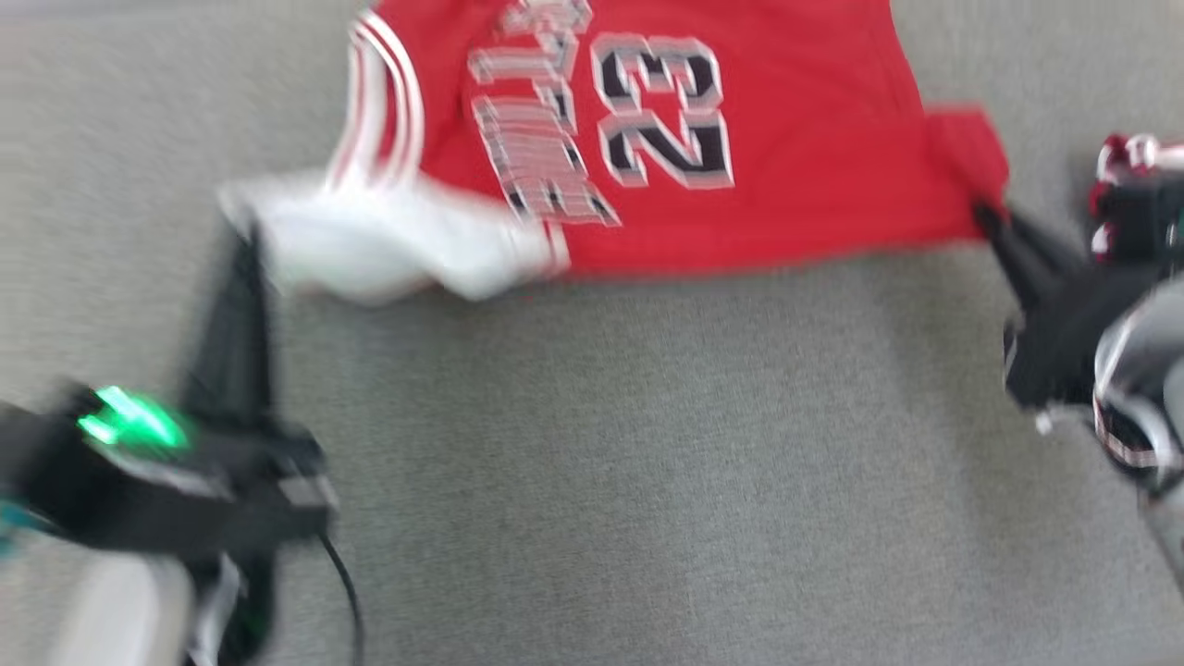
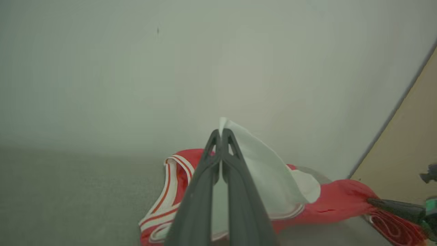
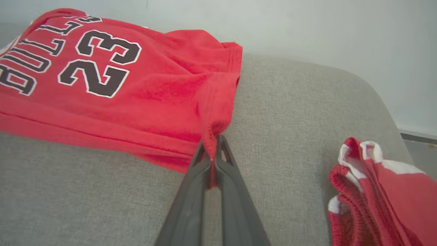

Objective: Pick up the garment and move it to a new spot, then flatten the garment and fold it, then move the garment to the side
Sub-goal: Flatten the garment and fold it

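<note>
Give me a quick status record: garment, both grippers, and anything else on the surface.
jersey: red, number 23 facing up, spread on the surface
left gripper: shut on a white corner of the jersey, which is pulled up
right gripper: shut on a red corner of the jersey, cloth bunched at its tips
surface: grey fabric
second garment: red and white, folded, lying apart from the jersey near the right gripper
head view: blurred

Indoor room, perhaps a home; grey upholstered seat [image 3: 307,102]; bare pale wall [image 3: 307,27].
</note>
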`<state>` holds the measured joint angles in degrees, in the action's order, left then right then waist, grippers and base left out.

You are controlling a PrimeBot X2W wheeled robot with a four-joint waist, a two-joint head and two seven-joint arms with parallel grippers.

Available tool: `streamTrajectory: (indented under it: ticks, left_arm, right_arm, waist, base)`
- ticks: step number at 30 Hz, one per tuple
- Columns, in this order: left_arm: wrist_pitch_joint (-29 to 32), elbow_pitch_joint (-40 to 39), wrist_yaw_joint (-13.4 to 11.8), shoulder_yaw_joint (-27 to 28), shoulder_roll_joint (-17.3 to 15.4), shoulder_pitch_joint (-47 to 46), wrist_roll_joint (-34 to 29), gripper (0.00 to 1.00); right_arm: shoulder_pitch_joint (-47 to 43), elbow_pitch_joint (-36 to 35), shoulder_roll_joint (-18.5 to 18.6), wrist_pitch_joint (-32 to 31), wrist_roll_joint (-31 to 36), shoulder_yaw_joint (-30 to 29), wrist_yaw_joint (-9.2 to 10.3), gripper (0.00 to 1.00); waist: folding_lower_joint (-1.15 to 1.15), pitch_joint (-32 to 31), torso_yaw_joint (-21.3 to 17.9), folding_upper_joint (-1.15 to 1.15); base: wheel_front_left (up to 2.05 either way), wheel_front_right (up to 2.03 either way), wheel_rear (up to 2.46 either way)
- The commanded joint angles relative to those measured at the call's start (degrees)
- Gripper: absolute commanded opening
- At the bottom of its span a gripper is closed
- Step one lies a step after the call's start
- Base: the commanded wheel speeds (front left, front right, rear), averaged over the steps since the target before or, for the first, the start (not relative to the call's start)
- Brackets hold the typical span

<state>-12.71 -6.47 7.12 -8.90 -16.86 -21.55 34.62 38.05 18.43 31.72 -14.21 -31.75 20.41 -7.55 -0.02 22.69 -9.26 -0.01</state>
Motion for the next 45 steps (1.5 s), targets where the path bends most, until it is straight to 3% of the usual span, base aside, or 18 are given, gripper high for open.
streamTrajectory:
  ticks: [1,8,18,28,41,45]
  left_arm:
    - [1.14,-0.05,0.27,-1.29,-0.3,2.6,2.43,0.0]
    - [8.47,0.18,0.28,-10.32,-2.39,15.22,18.49,0.0]
    - [12.37,4.68,0.29,-14.19,-2.89,25.24,32.55,0.0]
    - [17.97,7.88,0.3,-17.56,-3.33,32.06,40.1,0.0]
    - [25.49,5.62,-1.01,-19.4,-4.92,38.71,48.5,0.0]
    - [26.4,5.34,-1.3,-19.57,-4.93,39.5,49.6,0.0]
  right_arm:
    - [-2.31,-0.58,-0.15,-0.47,-0.02,-1.16,0.15,0.0]
    - [-16.19,-3.38,-3.24,-3.79,2.17,-10.17,0.15,0.0]
    - [-28.59,-4.73,-10.63,-5.81,7.21,-18.53,0.15,0.0]
    - [-37.39,-6.48,-13.08,-10.14,10.73,-22.35,0.15,0.0]
    - [-50.17,-20.26,-14.68,-26.79,9.41,-27.59,0.15,0.0]
    - [-51.75,-22.69,-15.5,-27.37,10.37,-30.18,0.16,0.0]
  waist:
    - [0.02,-6.46,3.49,0.01]
    - [0.02,-12.11,7.02,0.01]
    - [0.02,-17.07,10.14,0.01]
    - [0.02,-20.8,11.86,0.01]
    - [0.02,-22.55,10.69,0.01]
    - [0.02,-22.48,10.51,0.01]
  base:
    - [0.0,0.0,0.0]
    - [0.0,0.0,0.0]
    - [0.0,0.0,0.0]
    - [0.0,0.0,0.0]
    - [0.0,0.0,0.0]
    - [0.0,0.0,0.0]
